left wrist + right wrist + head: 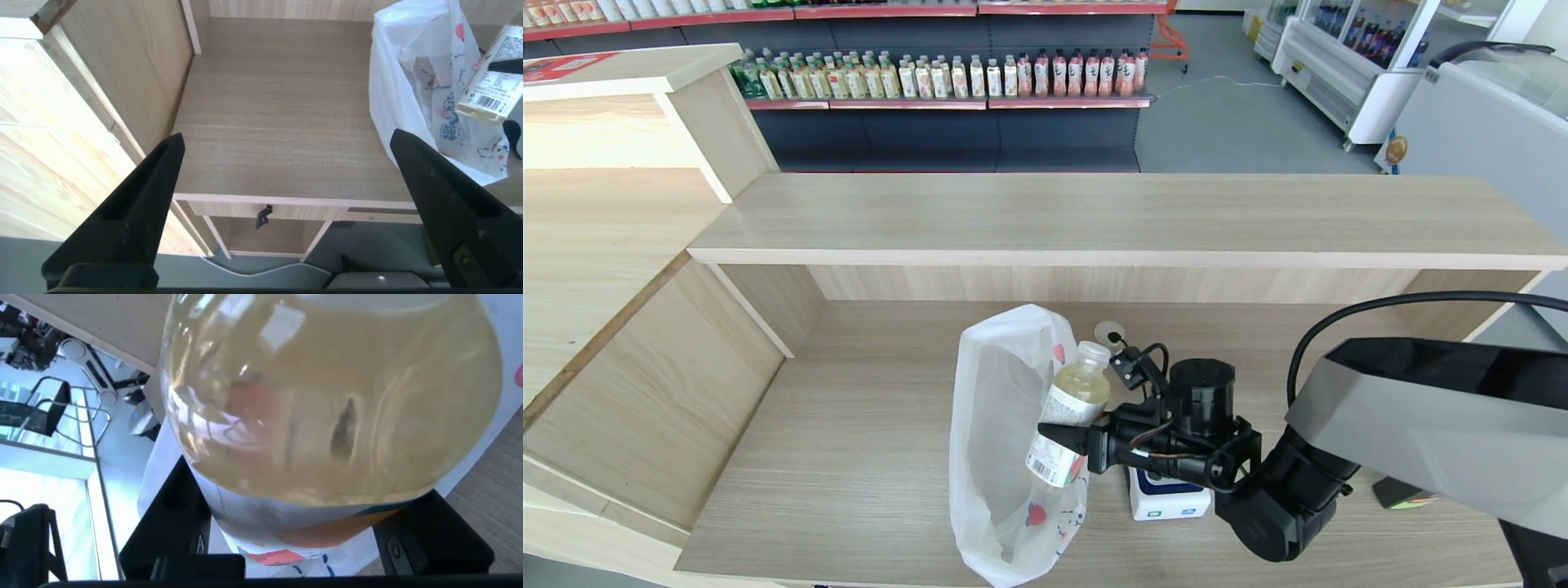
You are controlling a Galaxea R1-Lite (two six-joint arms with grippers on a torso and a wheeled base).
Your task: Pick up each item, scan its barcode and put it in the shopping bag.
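Observation:
My right gripper (1068, 437) is shut on a clear bottle (1072, 408) of pale yellow drink with a white cap and a barcode label. It holds the bottle tilted, right beside the mouth of the white plastic shopping bag (1005, 457) that stands on the wooden counter. The bottle's body (327, 400) is close up in the right wrist view, between the black fingers (172, 523). My left gripper (286, 188) is open and held back over the counter's near edge, with the bag (425, 90) and the bottle's label (490, 86) off to one side.
A white and blue scanner box (1168, 498) sits on the counter (849, 425) under my right arm. A dark box with some green on its side lies at the right. A raised wooden ledge (1127, 216) runs behind, with a side wall at the left.

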